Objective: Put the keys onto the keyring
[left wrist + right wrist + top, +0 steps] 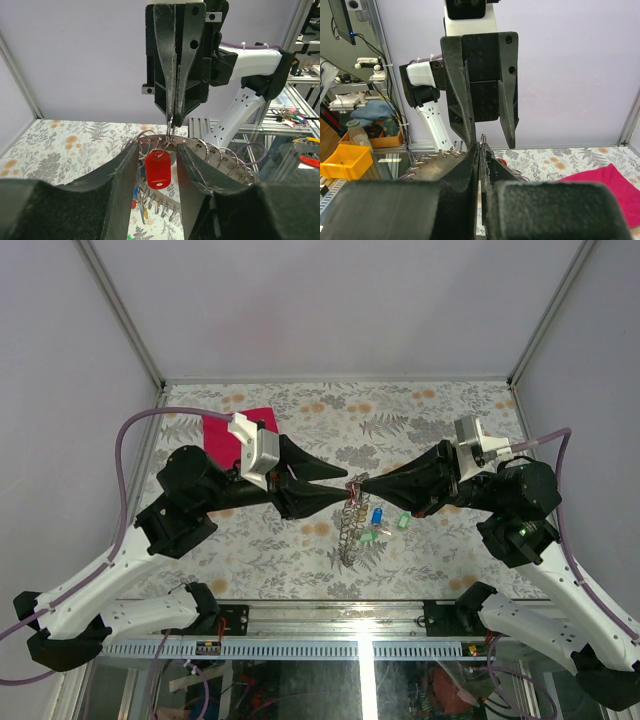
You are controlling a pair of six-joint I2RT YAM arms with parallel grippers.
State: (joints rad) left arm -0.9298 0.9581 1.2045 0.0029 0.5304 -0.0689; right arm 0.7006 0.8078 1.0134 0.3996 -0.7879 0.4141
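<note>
The keyring (348, 530), a wide grey metal band edged with small wire loops, hangs upright between both arms over the middle of the table. My right gripper (360, 483) is shut on one thin loop at the top of the keyring (433, 165). From that loop dangles a red-tagged key (159, 169). It sits between the spread fingers of my left gripper (157, 150), with a gap on each side. My left gripper (338, 487) meets the right one tip to tip. Blue (377, 517) and green (403, 521) keys show beside the hanging ring.
A magenta cloth (225, 430) lies at the back left of the floral table, behind the left arm. Several more small keys (137, 192) hang low on the ring. Grey walls close in the table on three sides.
</note>
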